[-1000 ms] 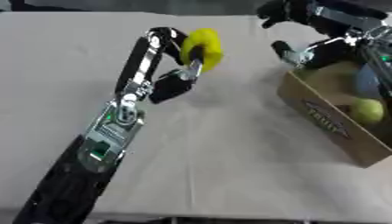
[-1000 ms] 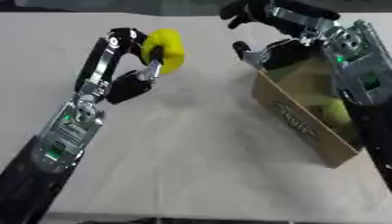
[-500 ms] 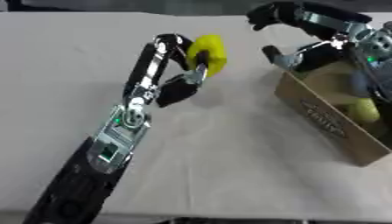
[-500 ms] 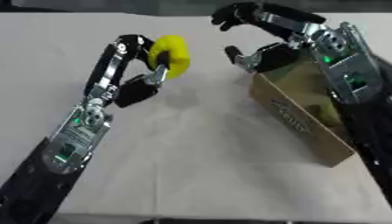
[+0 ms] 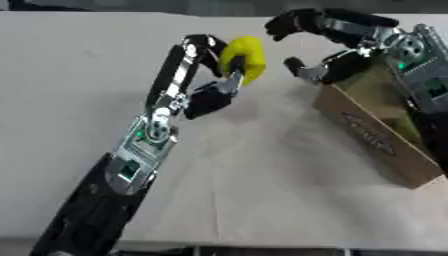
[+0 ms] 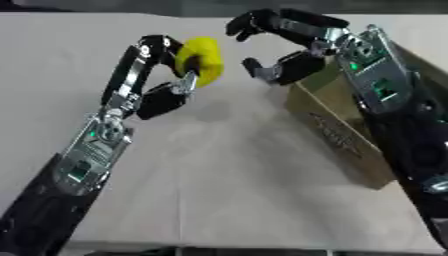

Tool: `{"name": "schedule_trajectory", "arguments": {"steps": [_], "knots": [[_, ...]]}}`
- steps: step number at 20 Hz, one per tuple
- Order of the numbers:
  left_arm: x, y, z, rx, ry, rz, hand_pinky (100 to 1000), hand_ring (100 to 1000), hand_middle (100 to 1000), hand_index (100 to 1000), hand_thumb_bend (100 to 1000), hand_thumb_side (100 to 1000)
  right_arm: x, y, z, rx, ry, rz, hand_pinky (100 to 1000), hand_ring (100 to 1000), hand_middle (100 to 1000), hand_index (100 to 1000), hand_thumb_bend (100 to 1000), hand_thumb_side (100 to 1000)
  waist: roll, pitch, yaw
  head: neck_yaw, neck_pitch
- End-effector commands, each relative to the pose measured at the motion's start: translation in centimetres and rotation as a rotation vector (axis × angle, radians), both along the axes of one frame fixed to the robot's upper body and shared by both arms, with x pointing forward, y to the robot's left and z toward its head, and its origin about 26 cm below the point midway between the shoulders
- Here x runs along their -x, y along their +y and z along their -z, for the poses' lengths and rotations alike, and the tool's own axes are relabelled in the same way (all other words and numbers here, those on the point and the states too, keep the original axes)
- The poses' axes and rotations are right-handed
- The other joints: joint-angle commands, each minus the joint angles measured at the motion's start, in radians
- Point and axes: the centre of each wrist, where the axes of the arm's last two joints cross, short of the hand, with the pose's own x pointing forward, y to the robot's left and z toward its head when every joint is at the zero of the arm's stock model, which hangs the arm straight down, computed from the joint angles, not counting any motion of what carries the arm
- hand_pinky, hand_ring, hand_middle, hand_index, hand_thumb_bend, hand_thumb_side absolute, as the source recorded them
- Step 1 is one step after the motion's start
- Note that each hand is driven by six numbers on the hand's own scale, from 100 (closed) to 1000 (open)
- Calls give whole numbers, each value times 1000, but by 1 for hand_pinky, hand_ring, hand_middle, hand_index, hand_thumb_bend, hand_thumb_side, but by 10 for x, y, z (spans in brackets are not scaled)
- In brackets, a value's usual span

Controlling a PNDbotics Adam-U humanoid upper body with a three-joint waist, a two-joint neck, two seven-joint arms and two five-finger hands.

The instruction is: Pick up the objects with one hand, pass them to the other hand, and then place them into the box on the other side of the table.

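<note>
- Left hand [image 5: 214, 75]: fingers curled round one yellow object [image 5: 243, 59], held above the table [image 5: 79, 60], left of the box.
- Right hand [image 6: 284, 45]: spread, fingers and thumb apart, empty, facing the yellow object across a small gap.
- One cardboard box [image 5: 372, 137] at the table's right; the left eye view shows its near corner, which the arm partly hides in the right eye view.
- Two hands, one held object, one box.

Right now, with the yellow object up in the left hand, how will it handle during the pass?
The yellow object looks rounded and smooth, so it may slip or roll. The left hand lifts it alone, so it is probably light. The right hand waits open.
</note>
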Motion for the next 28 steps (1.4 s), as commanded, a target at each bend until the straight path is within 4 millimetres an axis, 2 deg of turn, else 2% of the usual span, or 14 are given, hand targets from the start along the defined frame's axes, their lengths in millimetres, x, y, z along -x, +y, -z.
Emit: {"name": "schedule_trajectory", "arguments": {"steps": [1,13,19,23,28], "knots": [[0,-6,-8,11,-30,16,615,422,479,585,100,300,-2,0,-11,19,-18,-4,978,883,939,898,100,205,-15,-37,2,-7,6],[0,-9,-11,5,-34,43,620,424,483,589,100,309,-5,3,-20,86,43,-98,1000,903,967,944,100,198,-12,-29,6,10,6],[0,-8,-13,8,-43,44,622,426,485,591,100,314,4,-10,-22,108,86,-136,1000,902,971,944,100,198,-14,-24,10,39,6],[-1,-8,-13,6,-44,39,622,426,486,591,100,314,9,-10,-25,96,105,-151,1000,899,971,944,100,198,-14,-22,13,58,6],[-2,-10,-11,8,-41,30,622,425,486,591,100,311,13,-8,-30,77,116,-160,1000,895,969,948,100,202,-13,-22,15,55,6]]}}
